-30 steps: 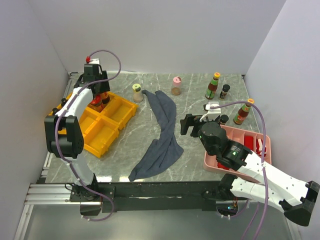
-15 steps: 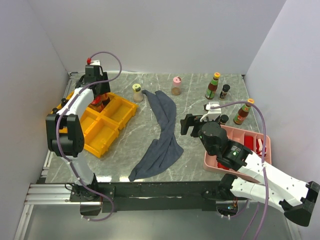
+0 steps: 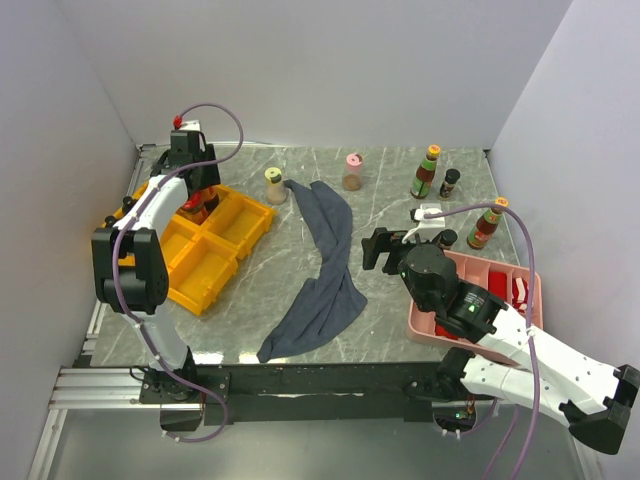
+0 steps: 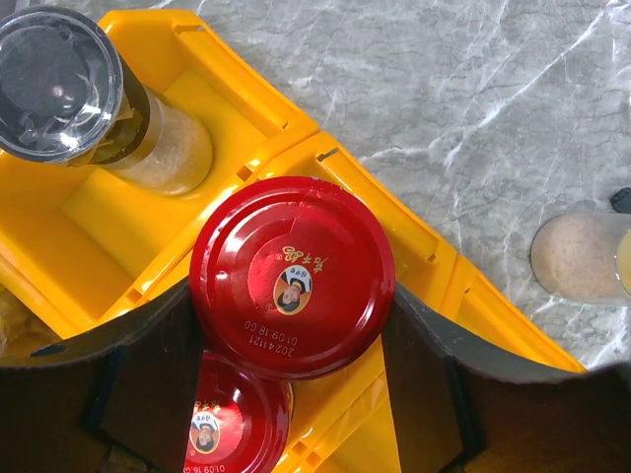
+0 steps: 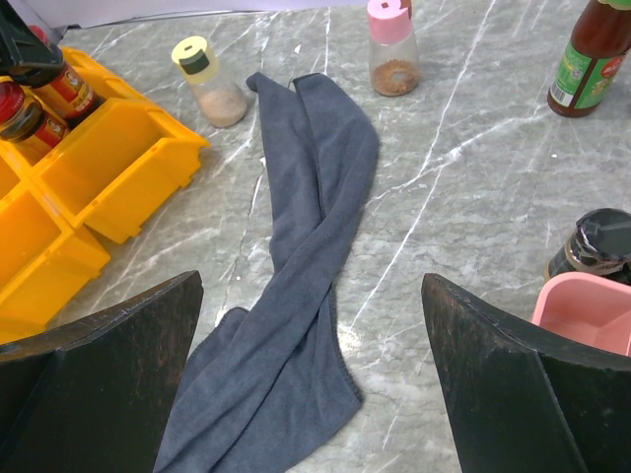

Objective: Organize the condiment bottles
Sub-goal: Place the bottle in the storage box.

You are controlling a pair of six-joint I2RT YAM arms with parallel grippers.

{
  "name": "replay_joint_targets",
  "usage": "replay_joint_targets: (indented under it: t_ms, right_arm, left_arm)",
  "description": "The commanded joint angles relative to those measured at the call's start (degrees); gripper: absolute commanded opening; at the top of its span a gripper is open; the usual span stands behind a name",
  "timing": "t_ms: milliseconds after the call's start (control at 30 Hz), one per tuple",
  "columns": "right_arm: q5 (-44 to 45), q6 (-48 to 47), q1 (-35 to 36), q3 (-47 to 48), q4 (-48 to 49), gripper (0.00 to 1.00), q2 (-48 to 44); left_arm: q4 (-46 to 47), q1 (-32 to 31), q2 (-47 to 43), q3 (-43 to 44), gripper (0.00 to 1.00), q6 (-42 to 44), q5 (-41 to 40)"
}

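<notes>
My left tool [image 4: 291, 307] is half spread, pinching the red-lidded jar [image 4: 293, 264] at its lid edges, upright over the yellow bin [image 4: 325, 158] at the far left of the surface [image 5: 444, 197], just beside a second red-lidded jar [image 4: 232, 424]. I see a glossy red lid with a round portrait sticker. My right tool [image 5: 311, 286] is spread wide and empty, above the grey-blue cloth [image 5: 306, 217].

The grey marble desk [image 3: 400, 215] carried a yellow organizer [image 3: 215, 262] on its left, a grey-blue cloth [image 3: 325, 270] down the middle and a pink tray [image 5: 584, 301] at the near right. Toward the back stood a yellow-capped shaker [image 3: 275, 186], a pink-capped shaker [image 3: 352, 172], a tall sauce bottle [image 3: 426, 172] and a small black-capped bottle [image 3: 450, 182]. Nearer the tray stood a second sauce bottle [image 3: 486, 224] and a second black-capped bottle [image 3: 447, 238].
</notes>
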Motion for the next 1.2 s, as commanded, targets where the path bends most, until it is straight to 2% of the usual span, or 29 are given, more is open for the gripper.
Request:
replay_joint_targets:
  t_ms: [0,400,667,1033,1133,1167]
  right_arm:
    - [0.8,0.5,-0.3,0.1,1.1,1.00,-1.0]
    - [0.9,0.5,-0.3,0.1,1.0,1.00,-1.3]
    - [0.9,0.5,-0.3,0.1,0.9,1.00,-1.5]
    - [0.7,0.6,-0.3,0.0,0.8,1.00,-1.6]
    - [0.6,0.6,-0.3,0.0,0.8,1.00,-1.5]
    - [0.6,0.6,-0.3,0.0,0.8,1.00,-1.6]
  left_arm:
    - [5.9,0.3,-0.9,2.2,0.65,-0.2,-1.8]
    - [5.5,0.2,0.8,2.6,0.68,-0.6,-1.4]
    - [4.7,0.2,0.6,3.1,0.77,-0.6,-2.4]
    - [0.4,0.2,-3.2,7.3,0.80,-2.1,-3.1]
    - [-1.8,0.2,-4.8,9.5,0.83,-2.5,-1.0]
    - [-2.4,0.2,-5.2,10.0,0.91,-2.7,-0.2]
